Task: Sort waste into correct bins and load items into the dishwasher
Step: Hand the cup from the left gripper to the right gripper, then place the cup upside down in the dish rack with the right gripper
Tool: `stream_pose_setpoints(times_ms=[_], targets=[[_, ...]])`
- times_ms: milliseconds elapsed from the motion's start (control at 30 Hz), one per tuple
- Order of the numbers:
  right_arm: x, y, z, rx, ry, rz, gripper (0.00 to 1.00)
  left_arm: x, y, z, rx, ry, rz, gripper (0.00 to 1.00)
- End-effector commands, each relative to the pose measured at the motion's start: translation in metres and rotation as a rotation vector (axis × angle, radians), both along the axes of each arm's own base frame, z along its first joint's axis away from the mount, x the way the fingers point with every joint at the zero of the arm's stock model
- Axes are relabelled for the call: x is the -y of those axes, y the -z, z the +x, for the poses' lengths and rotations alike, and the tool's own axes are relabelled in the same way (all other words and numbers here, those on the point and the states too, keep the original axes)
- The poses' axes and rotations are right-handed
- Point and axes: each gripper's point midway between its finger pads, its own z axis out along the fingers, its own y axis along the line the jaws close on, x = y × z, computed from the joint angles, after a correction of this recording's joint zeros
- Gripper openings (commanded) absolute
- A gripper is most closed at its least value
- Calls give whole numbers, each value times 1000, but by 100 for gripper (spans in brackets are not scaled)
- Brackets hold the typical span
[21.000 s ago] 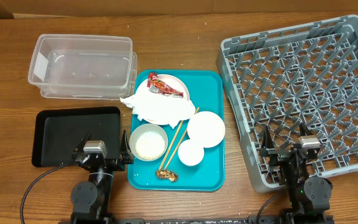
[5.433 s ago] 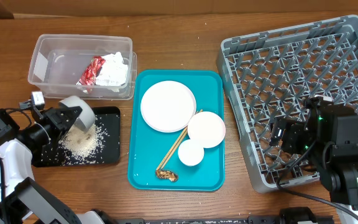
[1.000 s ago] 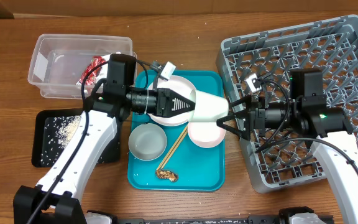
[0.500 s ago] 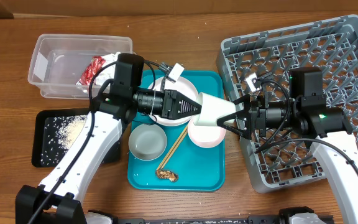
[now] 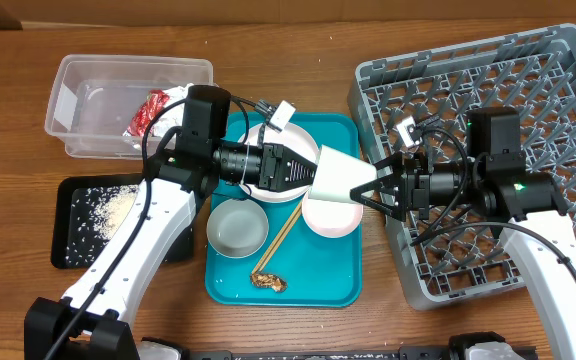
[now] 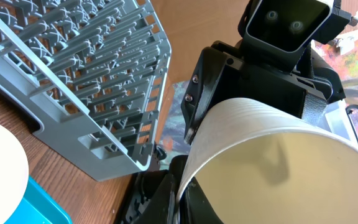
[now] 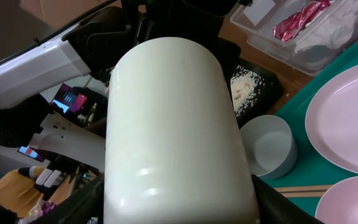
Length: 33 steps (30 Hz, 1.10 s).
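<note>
My left claw (image 5: 308, 170) is pinched shut on the rim of the cup (image 5: 340, 178), holding it on its side in the air above the teal tray (image 5: 338, 285). My right claw (image 5: 366, 188) has its jaws spread around the cup's other end, one finger on each side; I cannot tell whether they press it yet. So the step in hand looks like a hand-over on the cup's way to the rack (image 5: 488, 100). Next, I judge, the right must close firmly before the left lets go, then swing over and set the cup between the pegs. Below on the teal tray lie a pink bowl (image 5: 326, 217), a pale bowl (image 5: 236, 227), the plate (image 5: 290, 135), chopsticks (image 5: 283, 235) and a brown scrap (image 5: 268, 282). Farther left, the tub (image 5: 88, 70) holds the napkin (image 5: 173, 95) and wrapper (image 5: 146, 108); rice (image 5: 113, 207) lies in the black tray (image 5: 73, 255).
</note>
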Motion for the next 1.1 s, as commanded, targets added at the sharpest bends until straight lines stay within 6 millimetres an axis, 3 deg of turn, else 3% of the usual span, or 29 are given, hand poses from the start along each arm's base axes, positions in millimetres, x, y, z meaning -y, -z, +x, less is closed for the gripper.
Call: stream_pose_setpoints(times_ms=[0, 33, 133, 233, 433, 500, 600, 800, 867, 933, 1067], targets=[[-2, -9, 1, 32, -12, 11, 54, 3, -1, 3, 4, -3, 5, 6], [-2, -9, 1, 31, -12, 11, 53, 2, -1, 4, 5, -5, 6, 10], [-1, -4, 4, 18, 11, -15, 44, 2, 5, 9, 20, -36, 37, 34], [3, 8, 11, -33, 71, -78, 38, -2, 18, 15, 22, -85, 102, 48], [19, 40, 26, -128, 232, -267, 23, -36, 65, 29, -4, -238, 364, 56], [36, 54, 33, -170, 337, -404, 23, -56, 74, 32, 1, -296, 447, 56], [60, 59, 41, -218, 473, -540, 19, -80, 78, 33, 21, -360, 543, 57], [120, 38, 57, -299, 782, -689, 10, -127, 79, 32, 88, -499, 752, 58], [148, 30, 60, -329, 906, -730, 4, -136, 78, 31, 102, -530, 800, 58], [182, 22, 59, -366, 1030, -755, 4, -144, 77, 30, 114, -555, 836, 58], [227, 14, 52, -438, 1175, -756, 4, -151, 79, 31, 117, -576, 877, 58]])
